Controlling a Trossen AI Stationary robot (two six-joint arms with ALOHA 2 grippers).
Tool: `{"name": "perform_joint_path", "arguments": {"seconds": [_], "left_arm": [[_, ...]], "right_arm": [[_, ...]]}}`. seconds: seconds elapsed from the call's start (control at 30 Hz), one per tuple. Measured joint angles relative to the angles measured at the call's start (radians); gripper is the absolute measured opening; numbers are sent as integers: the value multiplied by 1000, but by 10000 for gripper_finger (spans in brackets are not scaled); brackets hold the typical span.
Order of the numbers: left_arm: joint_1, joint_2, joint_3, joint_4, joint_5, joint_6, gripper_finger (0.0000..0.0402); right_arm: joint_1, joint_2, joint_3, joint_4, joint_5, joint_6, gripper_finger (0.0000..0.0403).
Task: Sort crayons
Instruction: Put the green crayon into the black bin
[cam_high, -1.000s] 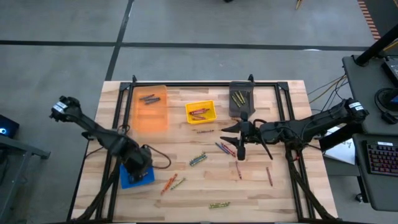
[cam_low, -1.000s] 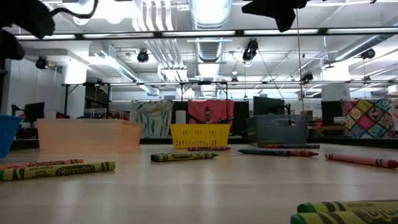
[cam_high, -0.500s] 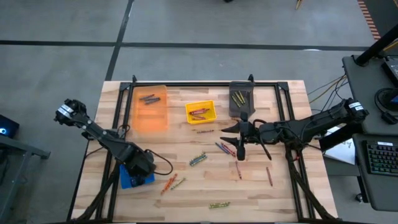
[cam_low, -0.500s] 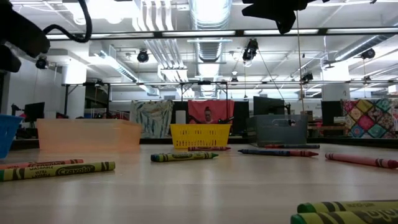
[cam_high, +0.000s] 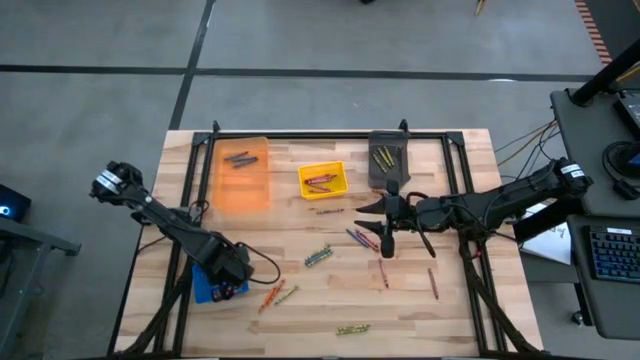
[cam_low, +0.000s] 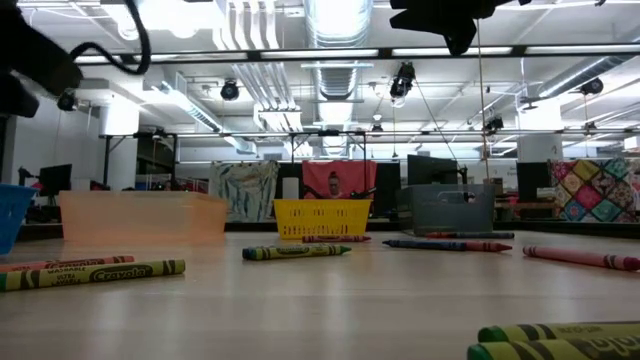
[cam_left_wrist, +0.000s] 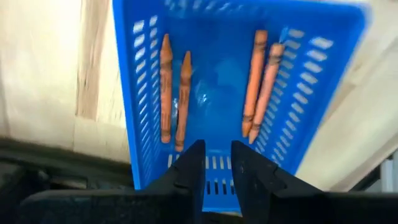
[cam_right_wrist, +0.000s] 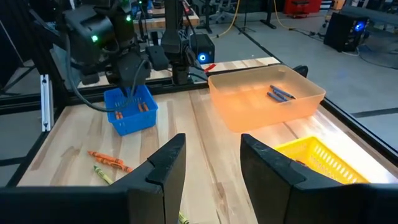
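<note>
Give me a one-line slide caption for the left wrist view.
Left gripper poised over the blue bin, which holds four orange crayons.

My two arms are dark, slim and jointed, each with a white-marked collar at the far joint. Black cables loop beside my left arm (cam_high: 165, 220) and right arm (cam_high: 490, 205). My fingers (cam_left_wrist: 186, 177) are black, blocky, matte.

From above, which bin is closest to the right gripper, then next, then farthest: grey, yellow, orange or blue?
From the right gripper:
1. Grey bin, behind it at the table's far edge.
2. Yellow bin, left of grey.
3. Orange bin, far left.
4. Blue bin, under the left gripper.
</note>
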Motion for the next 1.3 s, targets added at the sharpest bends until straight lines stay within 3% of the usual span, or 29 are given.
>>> {"name": "perform_joint_path", "arguments": {"seconds": [0.3,0.5,0.8,1.03,1.3], "left_arm": [[15,-13,108,9,-248,117,49],[57,-29,131,134,-426,277,41],[161,-33,124,325,-665,519,40],[243,-32,25,687,-699,715,40],[296,-31,-146,1049,-699,741,40]], "right_arm": [[-8,18,0,-13,-1,63,134],[-43,71,33,-71,-1,90,125],[-68,178,188,-362,-1,120,123],[-68,250,311,-613,-2,124,121],[-68,248,341,-818,-10,184,121]]}}
